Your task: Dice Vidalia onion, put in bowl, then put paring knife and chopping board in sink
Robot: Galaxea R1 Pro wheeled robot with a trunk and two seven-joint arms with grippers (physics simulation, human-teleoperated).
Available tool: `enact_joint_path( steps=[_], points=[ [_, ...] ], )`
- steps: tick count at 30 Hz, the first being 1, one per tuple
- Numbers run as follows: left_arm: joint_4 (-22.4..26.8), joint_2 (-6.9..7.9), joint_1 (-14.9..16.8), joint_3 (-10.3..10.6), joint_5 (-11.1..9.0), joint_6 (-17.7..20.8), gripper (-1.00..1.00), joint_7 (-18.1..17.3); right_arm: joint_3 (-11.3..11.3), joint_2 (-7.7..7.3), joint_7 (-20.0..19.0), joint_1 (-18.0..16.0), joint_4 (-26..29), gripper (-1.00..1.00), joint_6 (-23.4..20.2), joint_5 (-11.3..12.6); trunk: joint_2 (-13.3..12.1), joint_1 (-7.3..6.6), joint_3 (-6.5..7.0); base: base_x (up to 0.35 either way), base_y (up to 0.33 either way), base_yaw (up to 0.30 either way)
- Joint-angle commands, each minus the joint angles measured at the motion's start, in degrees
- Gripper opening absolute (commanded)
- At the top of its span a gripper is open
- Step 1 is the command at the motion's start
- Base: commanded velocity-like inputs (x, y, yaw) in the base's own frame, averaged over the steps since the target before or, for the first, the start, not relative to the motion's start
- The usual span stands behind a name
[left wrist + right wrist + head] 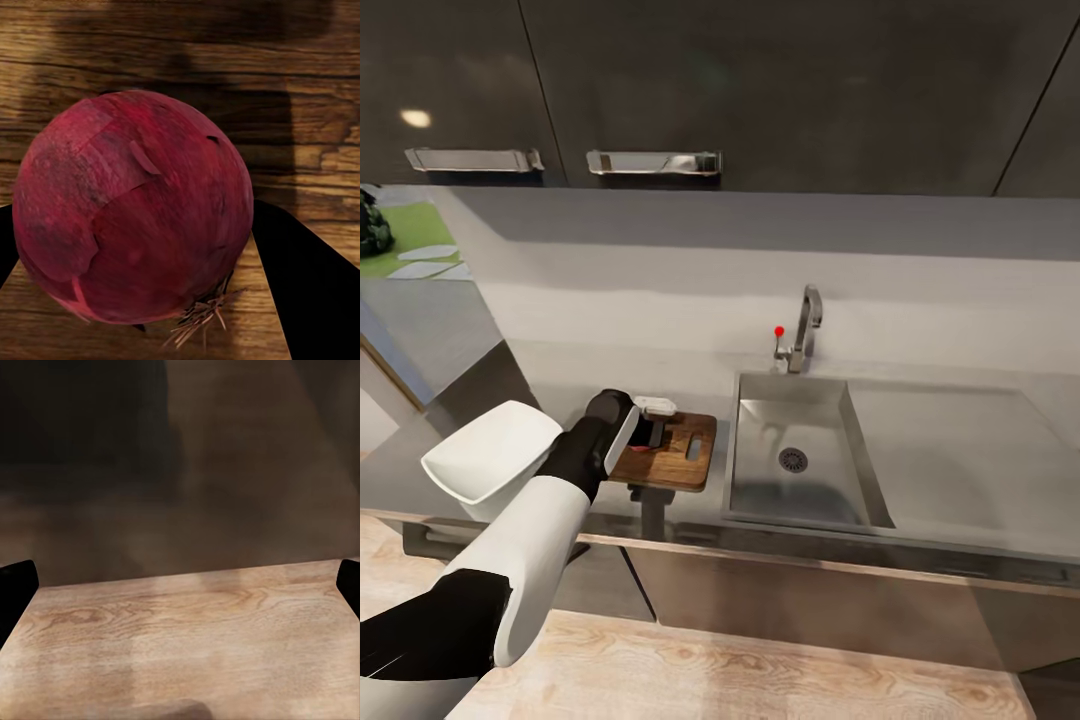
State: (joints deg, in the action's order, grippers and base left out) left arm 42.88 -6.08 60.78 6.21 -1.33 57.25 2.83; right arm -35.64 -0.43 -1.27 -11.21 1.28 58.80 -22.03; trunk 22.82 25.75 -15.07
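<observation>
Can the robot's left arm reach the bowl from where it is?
Probably yes. The left pincer holds the onion over the chopping board, and the white bowl sits right beside that arm with nothing between.

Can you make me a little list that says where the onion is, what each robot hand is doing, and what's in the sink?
onion: dark red onion over the wooden chopping board, between the left gripper's fingers
left gripper: shut on the onion, above the board
right gripper: open, fingers wide apart, pointing at the wooden floor
sink: no onion or tools visible inside
bowl: white, on the countertop, left of the board
</observation>
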Motion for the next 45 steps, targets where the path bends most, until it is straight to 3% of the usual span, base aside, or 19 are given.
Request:
enact_joint_path(
  steps=[1,45],
  points=[
    [0.13,0.01,0.04,0.12,-0.17,0.23,-1.0,0.33,-0.49,-0.01,-0.13,-0.04,-0.05,1.0,0.18,-0.39,0.1,0.03,-0.14,0.006,0.0,0.0],
    [-0.42,0.09,0.04,0.12,-0.17,0.14,-1.0,0.33,-0.49,-0.01,-0.13,-0.04,-0.05,1.0,0.18,-0.39,0.1,0.03,-0.76,0.017,-0.003,0.0]
  ],
)
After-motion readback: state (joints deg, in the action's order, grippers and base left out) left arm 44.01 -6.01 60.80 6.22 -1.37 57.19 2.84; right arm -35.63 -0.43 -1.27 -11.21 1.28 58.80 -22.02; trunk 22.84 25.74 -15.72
